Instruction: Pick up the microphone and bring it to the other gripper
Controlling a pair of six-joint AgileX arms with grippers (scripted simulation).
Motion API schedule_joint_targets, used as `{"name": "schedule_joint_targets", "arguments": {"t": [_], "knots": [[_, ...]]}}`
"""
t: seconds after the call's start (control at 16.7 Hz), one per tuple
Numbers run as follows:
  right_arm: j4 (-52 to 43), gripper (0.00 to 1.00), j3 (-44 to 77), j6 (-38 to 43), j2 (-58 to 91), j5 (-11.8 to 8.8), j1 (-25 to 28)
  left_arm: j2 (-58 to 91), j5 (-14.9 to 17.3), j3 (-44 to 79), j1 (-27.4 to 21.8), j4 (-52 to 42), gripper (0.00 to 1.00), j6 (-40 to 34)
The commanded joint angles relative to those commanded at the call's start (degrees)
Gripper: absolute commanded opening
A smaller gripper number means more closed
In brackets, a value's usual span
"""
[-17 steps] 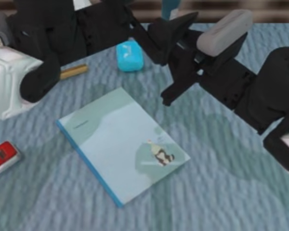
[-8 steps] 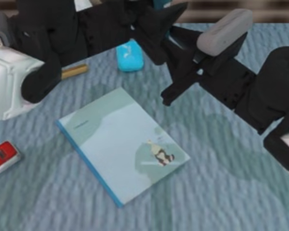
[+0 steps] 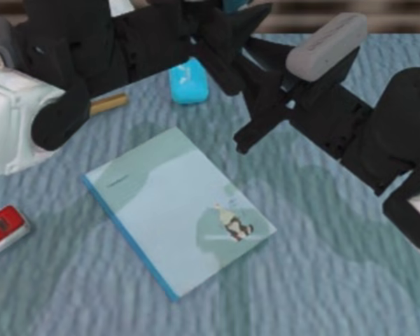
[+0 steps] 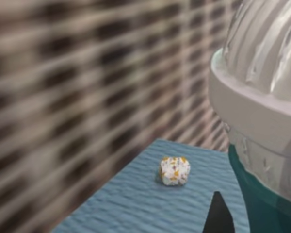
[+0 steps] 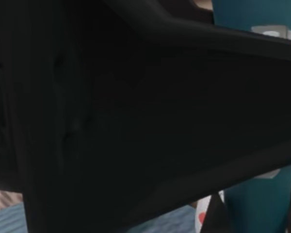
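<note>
The microphone [image 4: 262,73] fills the edge of the left wrist view, with its ribbed silvery-white head above a teal handle [image 4: 266,204]. In the top view only a sliver of the teal handle [image 3: 234,5] shows at the far edge, above my left gripper [image 3: 241,28], which is shut on it. My right gripper [image 3: 255,91] reaches in from the right under its grey block [image 3: 327,45], with its jaws shut on the microphone right beside the left gripper. The right wrist view is mostly blocked by black gripper body, with the teal handle [image 5: 257,204] and its white switch strip [image 5: 271,31] at the edge.
A light blue book [image 3: 178,210] lies mid-table. A cyan block [image 3: 189,80] and a yellow-brown stick [image 3: 106,103] sit near the far left. The white casing of my left arm and a red item [image 3: 0,227] are at the left edge. A small speckled lump [image 4: 174,170] rests far off.
My left gripper has shifted a little toward the far edge with the microphone. For the last half second nothing moved visibly.
</note>
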Motion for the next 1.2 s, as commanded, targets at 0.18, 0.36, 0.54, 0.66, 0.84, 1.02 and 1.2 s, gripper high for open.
{"name": "schedule_joint_targets", "arguments": {"t": [0.18,0.36,0.54,0.66,0.84,1.02,1.2], "knots": [[0.00,0.08,0.00,0.00,0.00,0.00,0.00,0.00,0.00,0.00,0.00,0.00,0.00,0.00],[0.00,0.30,0.00,0.00,0.00,0.00,0.00,0.00,0.00,0.00,0.00,0.00,0.00,0.00],[0.00,0.53,0.00,0.00,0.00,0.00,0.00,0.00,0.00,0.00,0.00,0.00,0.00,0.00],[0.00,0.68,0.00,0.00,0.00,0.00,0.00,0.00,0.00,0.00,0.00,0.00,0.00,0.00],[0.00,0.90,0.00,0.00,0.00,0.00,0.00,0.00,0.00,0.00,0.00,0.00,0.00,0.00],[0.00,1.00,0.00,0.00,0.00,0.00,0.00,0.00,0.00,0.00,0.00,0.00,0.00,0.00],[0.00,1.00,0.00,0.00,0.00,0.00,0.00,0.00,0.00,0.00,0.00,0.00,0.00,0.00]]}}
